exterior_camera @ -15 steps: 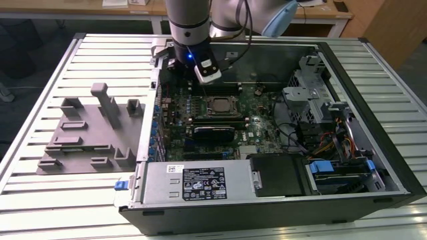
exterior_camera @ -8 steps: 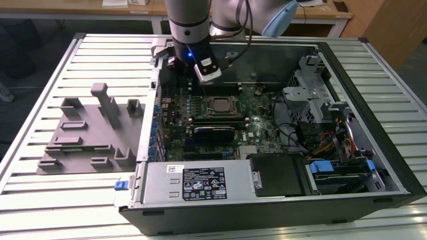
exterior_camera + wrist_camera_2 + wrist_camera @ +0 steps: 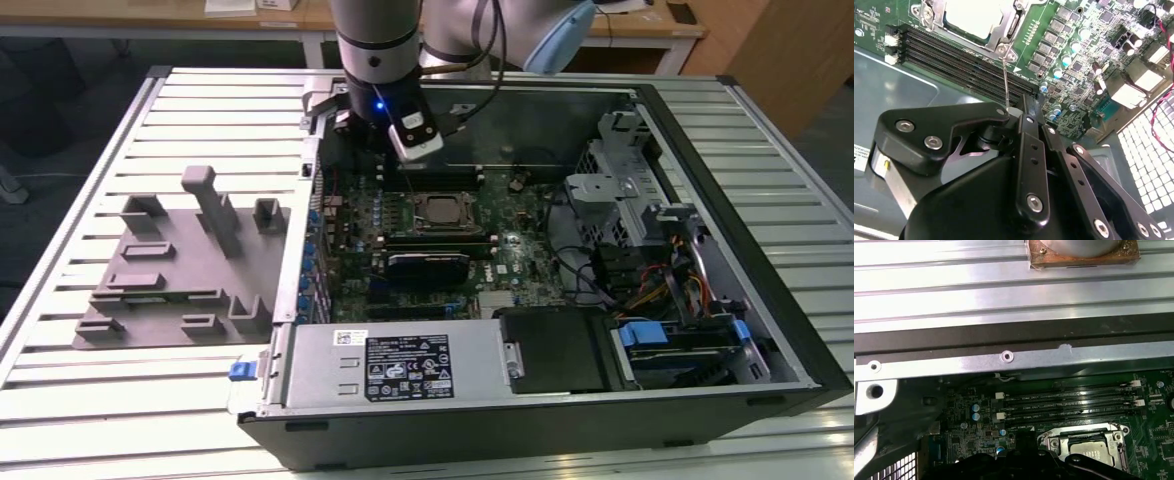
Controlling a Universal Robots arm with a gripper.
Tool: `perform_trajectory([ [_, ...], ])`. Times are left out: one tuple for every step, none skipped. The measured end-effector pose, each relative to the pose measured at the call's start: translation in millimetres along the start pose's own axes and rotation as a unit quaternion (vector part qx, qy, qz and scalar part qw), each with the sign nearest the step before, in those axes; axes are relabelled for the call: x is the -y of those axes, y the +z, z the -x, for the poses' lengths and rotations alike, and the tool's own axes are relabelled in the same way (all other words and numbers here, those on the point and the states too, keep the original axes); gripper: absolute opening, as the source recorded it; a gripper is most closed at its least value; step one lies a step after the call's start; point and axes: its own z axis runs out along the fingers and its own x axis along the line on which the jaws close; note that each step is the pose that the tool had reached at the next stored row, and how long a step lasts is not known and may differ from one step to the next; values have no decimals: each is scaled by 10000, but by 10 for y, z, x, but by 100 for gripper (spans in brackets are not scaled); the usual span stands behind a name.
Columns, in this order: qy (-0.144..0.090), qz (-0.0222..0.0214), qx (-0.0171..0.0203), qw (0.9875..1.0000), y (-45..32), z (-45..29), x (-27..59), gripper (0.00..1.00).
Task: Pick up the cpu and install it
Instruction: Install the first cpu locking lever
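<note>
While the black tool [image 3: 1026,130] hangs over the green board [image 3: 1079,60], it is shut. At its 5 o'clock in the exterior view, the cpu [image 3: 435,210], a flat shiny silver square, sits in the socket frame [image 3: 1004,37].

The view's edge does not cut off the cpu [image 3: 974,15].
</note>
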Motion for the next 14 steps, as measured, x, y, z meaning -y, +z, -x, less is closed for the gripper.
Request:
perform_trajectory([
  [0, 0, 0, 10000, 0, 0, 0, 11],
  [-1, -1, -1, 10000, -1, 4, 0, 11],
  [-1, -1, -1, 10000, 0, 15, -2, 11],
  [0, -1, -1, 10000, 1, 28, -3, 11],
  [0, 0, 0, 10000, 2, 42, -4, 11],
  [0, -1, -1, 10000, 3, 61, -6, 11],
  [0, 0, -1, 10000, 4, 81, -8, 11],
  [0, 0, 0, 10000, 6, 103, -10, 11],
  [0, -1, 0, 10000, 6, 122, -12, 11],
  [0, -1, 0, 10000, 8, 142, -13, 11],
  [0, 0, 0, 10000, 9, 163, -15, 11],
  [0, 0, 0, 10000, 10, 187, -17, 11],
  [0, -1, -1, 10000, 11, 214, -19, 11],
  [0, 0, -1, 10000, 13, 240, -21, 11],
])
